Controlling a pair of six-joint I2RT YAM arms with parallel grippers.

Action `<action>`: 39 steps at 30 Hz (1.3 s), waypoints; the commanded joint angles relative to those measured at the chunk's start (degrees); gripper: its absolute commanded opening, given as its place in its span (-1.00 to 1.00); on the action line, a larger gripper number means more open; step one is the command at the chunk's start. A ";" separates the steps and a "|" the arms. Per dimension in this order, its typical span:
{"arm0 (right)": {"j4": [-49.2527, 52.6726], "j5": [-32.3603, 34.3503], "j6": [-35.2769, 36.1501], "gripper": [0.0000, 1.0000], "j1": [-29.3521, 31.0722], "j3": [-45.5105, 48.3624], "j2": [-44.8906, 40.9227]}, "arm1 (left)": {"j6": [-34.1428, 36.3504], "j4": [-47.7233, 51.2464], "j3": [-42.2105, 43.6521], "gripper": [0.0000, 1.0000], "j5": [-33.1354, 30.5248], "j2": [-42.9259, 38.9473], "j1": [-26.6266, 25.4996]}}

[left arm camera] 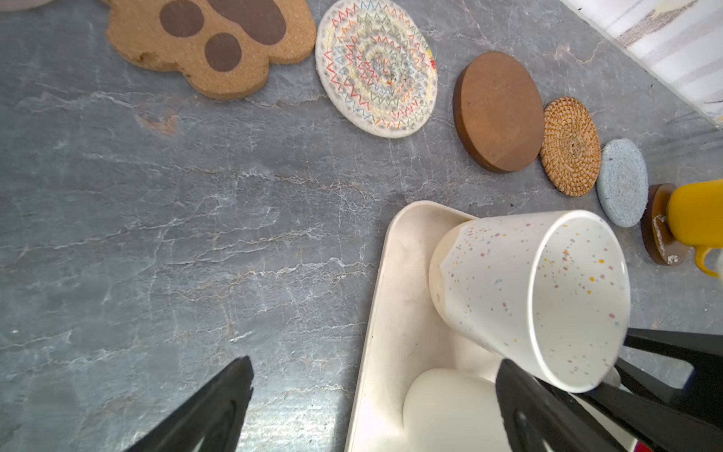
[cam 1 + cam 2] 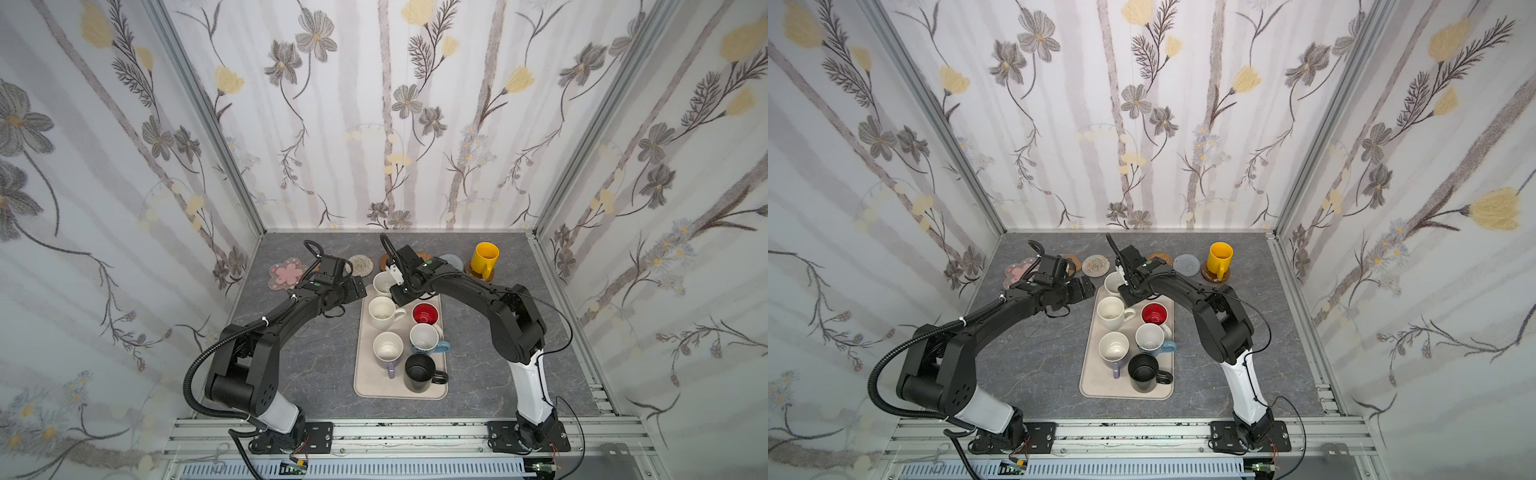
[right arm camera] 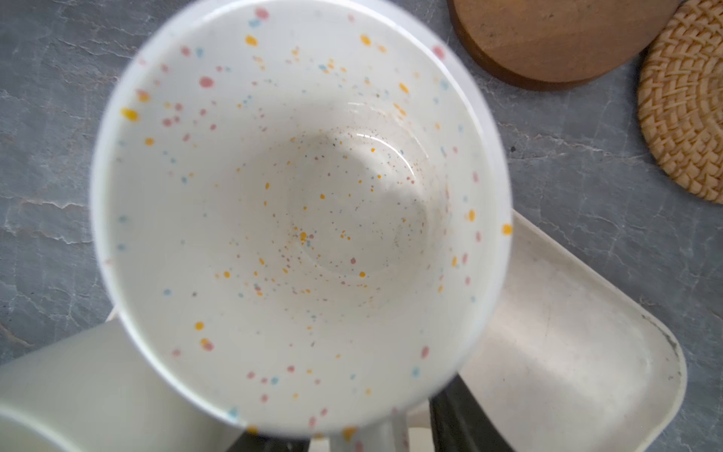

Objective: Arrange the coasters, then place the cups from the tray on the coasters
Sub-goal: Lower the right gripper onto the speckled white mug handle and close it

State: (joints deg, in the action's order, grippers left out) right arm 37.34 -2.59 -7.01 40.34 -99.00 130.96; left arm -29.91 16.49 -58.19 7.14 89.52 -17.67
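The speckled white cup [image 2: 383, 283] stands at the far end of the beige tray [image 2: 365, 384]. My right gripper [image 3: 367, 442] is at this cup [image 3: 301, 219], its dark fingers either side of the handle with a gap showing, so it is open. My left gripper [image 1: 375, 362] hangs open and empty over the tray's far left corner. Cream [image 2: 382, 312], red-inside [image 2: 426, 313], light blue [image 2: 424, 338], lavender [image 2: 387, 349] and black [image 2: 419, 372] cups are on the tray. The yellow cup [image 2: 485, 257] stands on the dark brown coaster [image 2: 478, 273].
Along the back lie the pink flower coaster [image 2: 284, 272], paw coaster [image 1: 211, 43], crocheted coaster [image 1: 375, 66], wooden disc [image 1: 499, 113], rattan disc [image 1: 571, 146] and grey-blue coaster [image 1: 622, 182]. Bare grey tabletop [image 2: 316, 365] flanks the tray.
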 commanded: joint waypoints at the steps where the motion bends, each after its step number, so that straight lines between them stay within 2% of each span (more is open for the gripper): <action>1: -1.17 0.28 1.11 -0.09 -0.24 -0.60 0.77 | 0.56 -0.76 -0.68 1.00 0.13 0.55 0.19; 10: -0.96 0.48 1.50 -0.22 -0.93 -1.18 1.30 | 0.74 -0.71 -0.78 1.00 0.76 1.26 0.18; 22: -0.40 1.54 1.64 -0.57 -0.90 -1.28 1.08 | 1.60 -0.71 -0.63 1.00 1.45 -0.06 0.13; 25: -0.25 1.94 1.53 -0.59 -0.87 -1.28 0.40 | 1.87 -0.76 -0.45 1.00 1.22 -0.95 0.08; 34: 0.22 3.72 0.52 -0.83 -0.87 -0.59 -3.38 | 2.84 -0.76 -0.34 1.00 0.44 -3.85 -1.01; 39: -0.02 5.21 -0.20 -0.88 -0.85 0.83 -6.18 | 3.29 -0.67 -0.31 1.00 -0.72 -6.00 -1.57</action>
State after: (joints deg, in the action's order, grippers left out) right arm 39.27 0.49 -6.55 39.55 -98.45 126.56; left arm -27.18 16.49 -58.50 7.68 84.55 -19.07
